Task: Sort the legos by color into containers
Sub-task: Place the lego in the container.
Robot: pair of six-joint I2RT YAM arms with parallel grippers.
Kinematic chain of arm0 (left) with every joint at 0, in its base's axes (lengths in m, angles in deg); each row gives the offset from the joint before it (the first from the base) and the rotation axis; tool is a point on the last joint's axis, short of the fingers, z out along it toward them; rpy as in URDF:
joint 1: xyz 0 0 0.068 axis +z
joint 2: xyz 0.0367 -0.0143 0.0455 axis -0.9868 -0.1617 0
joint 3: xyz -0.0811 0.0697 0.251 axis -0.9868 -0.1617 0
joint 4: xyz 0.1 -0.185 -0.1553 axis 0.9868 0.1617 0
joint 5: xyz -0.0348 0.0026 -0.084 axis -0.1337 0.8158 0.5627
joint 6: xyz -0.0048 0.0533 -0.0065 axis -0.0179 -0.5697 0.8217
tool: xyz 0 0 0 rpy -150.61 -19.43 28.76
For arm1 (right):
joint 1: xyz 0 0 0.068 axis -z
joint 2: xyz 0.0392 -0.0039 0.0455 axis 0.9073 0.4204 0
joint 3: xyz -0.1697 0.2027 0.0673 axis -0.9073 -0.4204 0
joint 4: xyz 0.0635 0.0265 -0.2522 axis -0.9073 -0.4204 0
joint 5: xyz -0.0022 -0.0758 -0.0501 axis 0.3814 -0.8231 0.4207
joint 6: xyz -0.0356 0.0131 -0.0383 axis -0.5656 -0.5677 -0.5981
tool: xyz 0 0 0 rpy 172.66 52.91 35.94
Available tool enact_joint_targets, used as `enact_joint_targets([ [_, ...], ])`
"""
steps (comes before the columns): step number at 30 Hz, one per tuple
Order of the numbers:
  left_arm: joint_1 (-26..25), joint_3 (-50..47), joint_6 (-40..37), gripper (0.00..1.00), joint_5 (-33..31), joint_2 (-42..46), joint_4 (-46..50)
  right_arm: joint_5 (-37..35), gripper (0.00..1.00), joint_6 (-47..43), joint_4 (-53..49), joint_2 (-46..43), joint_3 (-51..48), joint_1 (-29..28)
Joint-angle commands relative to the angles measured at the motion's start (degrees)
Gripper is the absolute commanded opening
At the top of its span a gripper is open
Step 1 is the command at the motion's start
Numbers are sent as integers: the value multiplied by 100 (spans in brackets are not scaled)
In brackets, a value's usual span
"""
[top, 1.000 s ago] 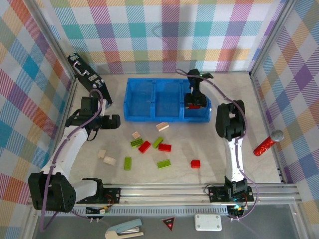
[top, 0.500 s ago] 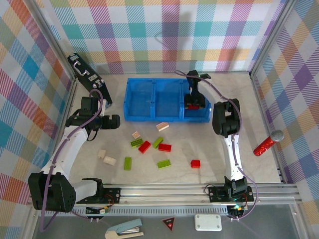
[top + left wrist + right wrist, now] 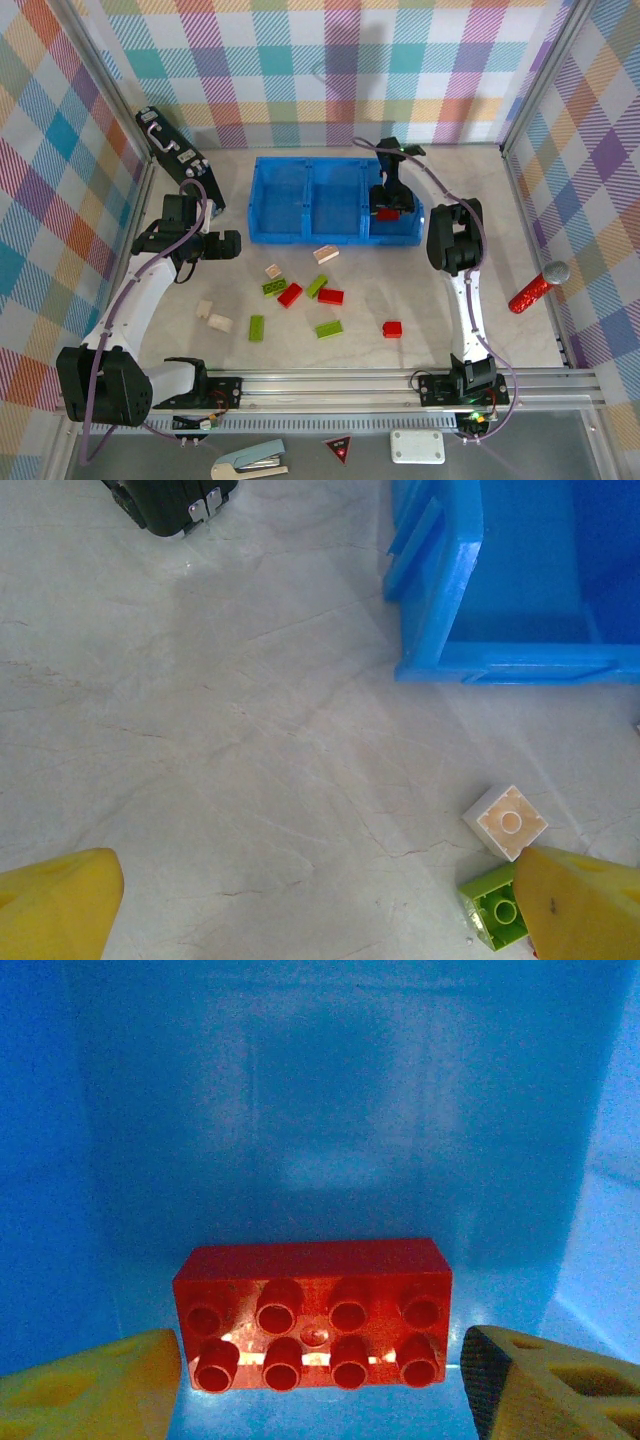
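Over the pale marbled table, the right gripper stands parted around the red lego in the blue tray's right compartment — best widen, then lift straight up — while the left gripper hangs wide open.

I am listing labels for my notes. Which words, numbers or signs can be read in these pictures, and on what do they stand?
No text can be read.
Red triangle sticker: any print is too small to read.
Red brick: any lettering on the studs is too blurred to read.
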Motion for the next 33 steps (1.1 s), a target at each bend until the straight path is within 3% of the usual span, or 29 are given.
enact_joint_targets([
  [1, 39, -56, -79, 100, 43, 79, 37, 113, 75, -43, -270, -205, 189, 14],
  [16, 38, -57, -43, 100, 244, 191, 14, 70, 75, 60, -659, -1308, -187, -194],
  [33, 39, -31, -19, 100, 449, 108, -17, 55, 74, 449, -213, -3361, -2632, -1104],
])
